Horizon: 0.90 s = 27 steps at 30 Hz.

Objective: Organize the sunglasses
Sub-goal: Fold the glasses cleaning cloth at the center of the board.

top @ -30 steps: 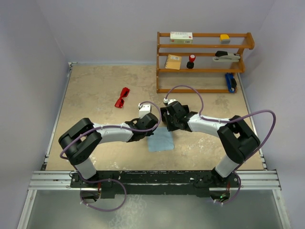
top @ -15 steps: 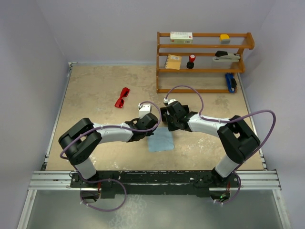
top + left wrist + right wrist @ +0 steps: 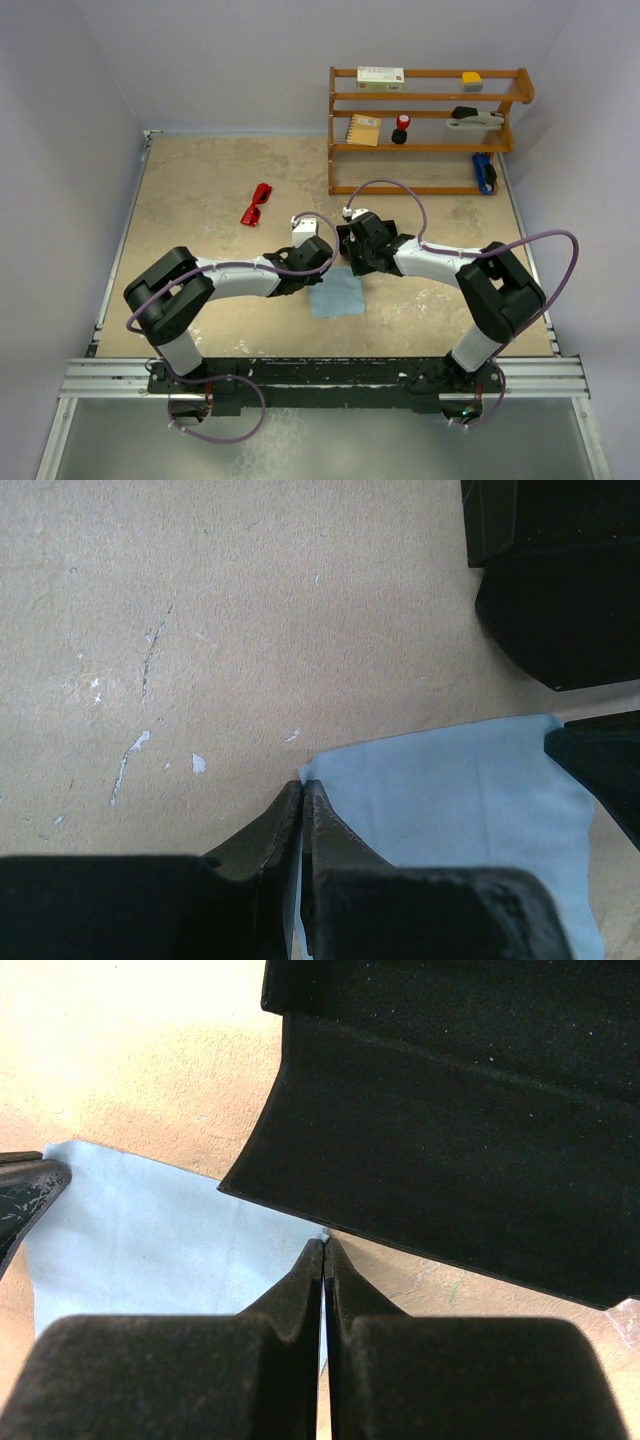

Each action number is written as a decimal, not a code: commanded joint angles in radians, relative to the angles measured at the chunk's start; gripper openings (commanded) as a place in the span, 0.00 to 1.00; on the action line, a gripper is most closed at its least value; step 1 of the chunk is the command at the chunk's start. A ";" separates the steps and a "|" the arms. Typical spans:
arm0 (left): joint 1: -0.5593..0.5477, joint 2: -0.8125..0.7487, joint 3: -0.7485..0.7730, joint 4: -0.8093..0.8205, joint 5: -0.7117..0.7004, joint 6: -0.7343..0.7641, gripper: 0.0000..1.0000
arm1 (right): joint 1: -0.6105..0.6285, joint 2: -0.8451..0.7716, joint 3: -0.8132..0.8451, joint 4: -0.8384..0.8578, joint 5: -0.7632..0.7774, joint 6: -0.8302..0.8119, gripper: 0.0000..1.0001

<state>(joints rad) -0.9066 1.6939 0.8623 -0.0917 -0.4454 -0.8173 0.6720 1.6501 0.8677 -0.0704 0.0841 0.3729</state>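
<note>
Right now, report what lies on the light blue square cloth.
The light blue square cloth shows nothing lying on it; left gripper and right gripper pinch its far corners. Whether the black oblong case overlaps its edge is hidden.

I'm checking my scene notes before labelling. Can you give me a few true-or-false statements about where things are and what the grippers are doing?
The sunglasses lie inside the black case. False: they lie on the table, well apart from it.
The left gripper is shut at a corner of the blue cloth. True.
The right gripper is wide open. False: it is shut at another cloth corner, beside the case.
A wooden shelf stands at the table's far right. True.
</note>
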 commanded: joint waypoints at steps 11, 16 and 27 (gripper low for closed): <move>-0.007 -0.025 0.058 -0.033 -0.005 0.038 0.00 | -0.001 -0.047 0.025 -0.071 -0.017 -0.013 0.00; -0.009 -0.041 0.063 -0.042 -0.006 0.042 0.00 | 0.000 -0.067 0.028 -0.082 -0.021 -0.012 0.00; -0.020 -0.067 0.058 -0.044 -0.004 0.038 0.00 | 0.027 -0.109 0.028 -0.103 -0.010 -0.008 0.00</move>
<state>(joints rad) -0.9142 1.6802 0.8906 -0.1467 -0.4454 -0.7921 0.6895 1.5814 0.8684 -0.1528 0.0780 0.3702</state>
